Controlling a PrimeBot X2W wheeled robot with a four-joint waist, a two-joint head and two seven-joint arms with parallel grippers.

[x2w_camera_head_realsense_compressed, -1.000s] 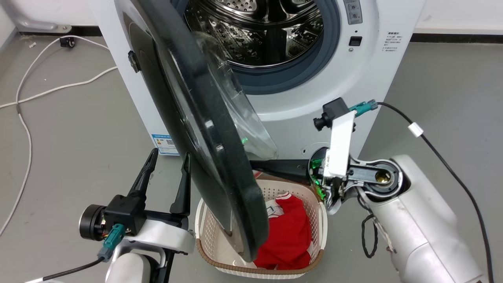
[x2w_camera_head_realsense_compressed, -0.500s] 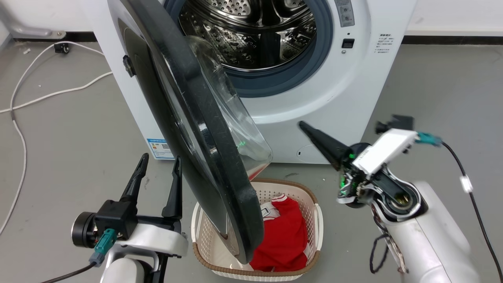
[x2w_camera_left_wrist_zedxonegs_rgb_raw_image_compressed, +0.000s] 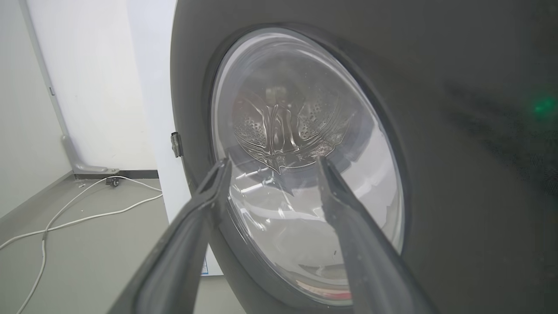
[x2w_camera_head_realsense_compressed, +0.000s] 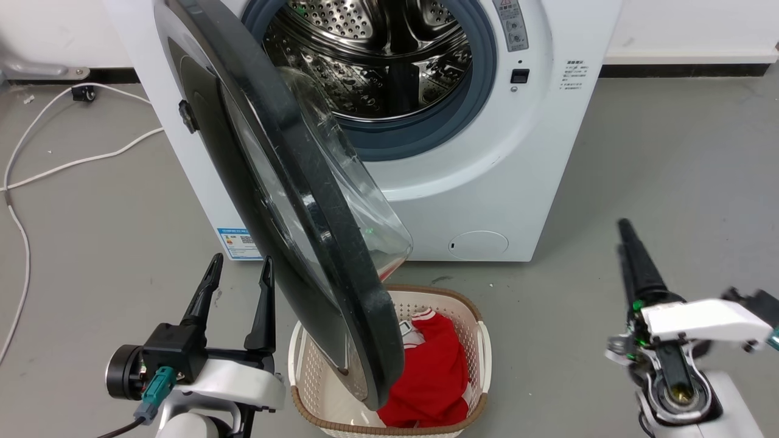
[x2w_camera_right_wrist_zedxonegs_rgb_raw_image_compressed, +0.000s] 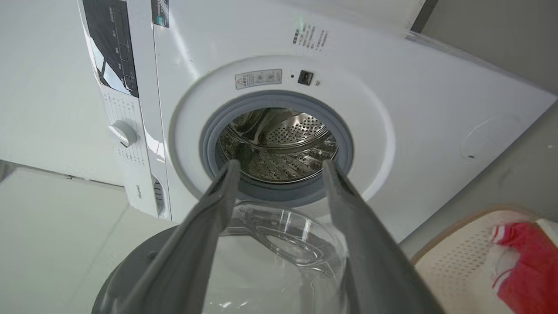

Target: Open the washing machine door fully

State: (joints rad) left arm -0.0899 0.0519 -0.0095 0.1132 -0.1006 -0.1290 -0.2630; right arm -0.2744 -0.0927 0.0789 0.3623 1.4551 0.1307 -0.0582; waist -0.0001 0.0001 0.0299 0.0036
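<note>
a: left gripper (x2w_camera_head_realsense_compressed: 241, 261) first. what is it doing?

b: fingers spread wide, nothing between them. the washing machine door (x2w_camera_head_realsense_compressed: 350, 286) stands just to its right and ahead. from the wrist, the fingers point straight at the outer face and the glass window (x2w_camera_left_wrist_zedxonegs_rgb_raw_image_compressed: 296, 96). i can't tell whether the near finger touches the black face.

a: and the right gripper (x2w_camera_right_wrist_zedxonegs_rgb_raw_image_compressed: 280, 163)?

b: also spread and empty, well off on the door's inner side, looking across the glass bowl into the drum (x2w_camera_right_wrist_zedxonegs_rgb_raw_image_compressed: 279, 144).

a: how far along is the door?

b: roughly half open, i'd say. it's edge-on to the head, and its lower rim hangs over the basket (x2w_camera_head_realsense_compressed: 484, 340) with the red garment (x2w_camera_head_realsense_compressed: 438, 371).

a: how to finish it well?

b: as i judge it, the hinge (x2w_camera_head_realsense_compressed: 185, 115) sits beyond the left gripper's tips, on the machine's left side, so the door has to swing towards that gripper, which stands in the path. i'd hook the free rim with one finger and draw it back and leftward along the arc, not straight. stay off the glass, and slow down near the end stop so the hinge isn't strained.
</note>
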